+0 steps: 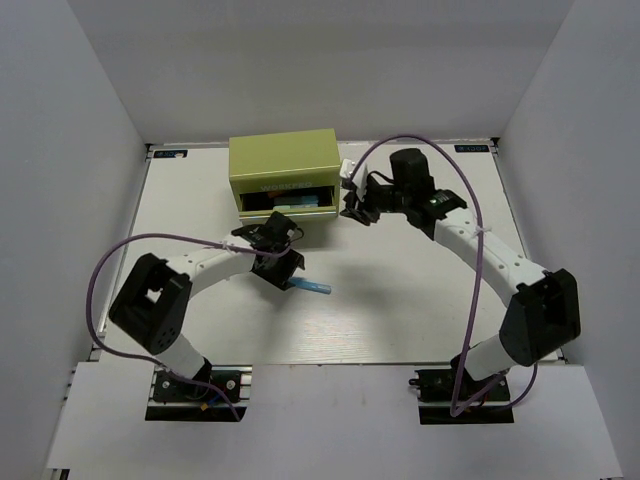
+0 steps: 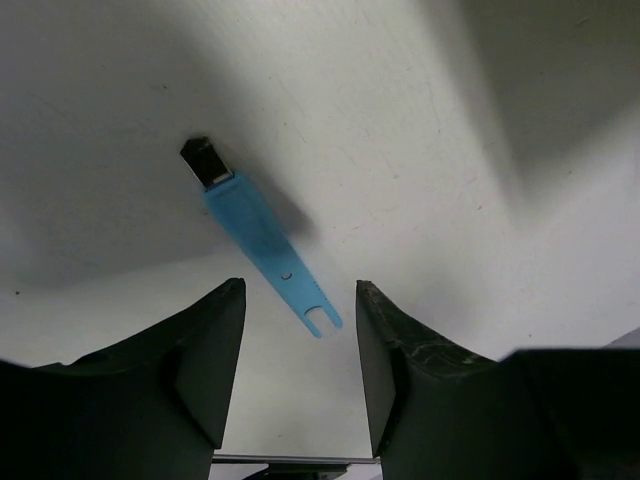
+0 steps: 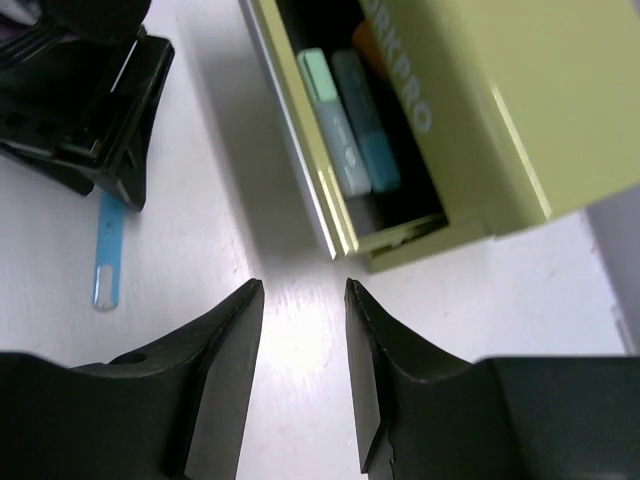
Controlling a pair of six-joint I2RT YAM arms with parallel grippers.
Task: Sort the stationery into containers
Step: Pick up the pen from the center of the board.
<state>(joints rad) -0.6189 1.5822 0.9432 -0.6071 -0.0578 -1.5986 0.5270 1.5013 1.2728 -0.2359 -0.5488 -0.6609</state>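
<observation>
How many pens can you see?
3: a pale green pen, a teal-blue pen and a partly hidden orange one lie in the open drawer of the olive metal chest; a thin bright-blue utility knife lies on the white table.

Overhead light is bright and even in the top view, washing the white table (image 1: 400,300) pale with only faint shadows. Ahead of the left gripper (image 2: 300,300), broad soft shadows band the surface, darkest beyond it and to its right. The bright-blue utility knife throws a blurred shadow rightward. The near fingers (image 2: 200,360) are dark and soft-focused. Just ahead of the right gripper (image 3: 298,290) glare whitens the table. The tool chest (image 3: 480,110) lettering is blurred and its drawer (image 3: 400,195) is murky inside.
</observation>
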